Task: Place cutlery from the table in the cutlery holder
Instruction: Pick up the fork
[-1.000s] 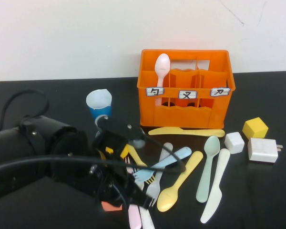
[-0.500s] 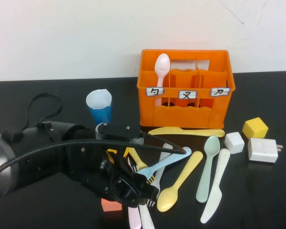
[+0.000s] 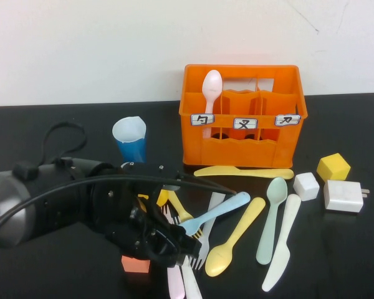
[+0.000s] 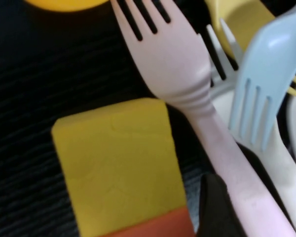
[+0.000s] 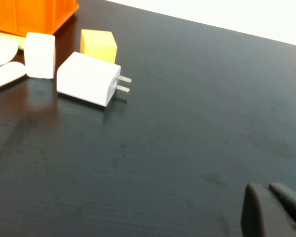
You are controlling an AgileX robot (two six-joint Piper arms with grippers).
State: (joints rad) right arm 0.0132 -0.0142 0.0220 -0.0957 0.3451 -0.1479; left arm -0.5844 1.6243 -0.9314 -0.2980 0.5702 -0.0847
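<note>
The orange cutlery holder (image 3: 243, 118) stands at the back with a pink spoon (image 3: 212, 87) upright in its left compartment. Loose cutlery lies in front of it on the black table (image 3: 336, 261): a yellow knife (image 3: 243, 172), a blue fork (image 3: 217, 212), a yellow spoon (image 3: 237, 240), a mint spoon (image 3: 271, 218) and a white knife (image 3: 283, 243). My left gripper (image 3: 174, 246) is low over the left of this pile. In the left wrist view the left gripper (image 4: 259, 212) is open, and its dark fingers (image 4: 214, 207) straddle the handle of a pink fork (image 4: 187, 89). My right gripper (image 5: 266, 190) hovers shut over bare table.
A blue cup (image 3: 129, 138) stands left of the holder. An orange-sided yellow cube (image 3: 135, 265) lies beside the left gripper. A white cube (image 3: 306, 185), a yellow cube (image 3: 333, 167) and a white charger (image 3: 344, 196) sit at the right.
The left arm has dropped lower onto the cutlery pile and its jaws have opened. The orange-sided cube still shows only partly beside it.
</note>
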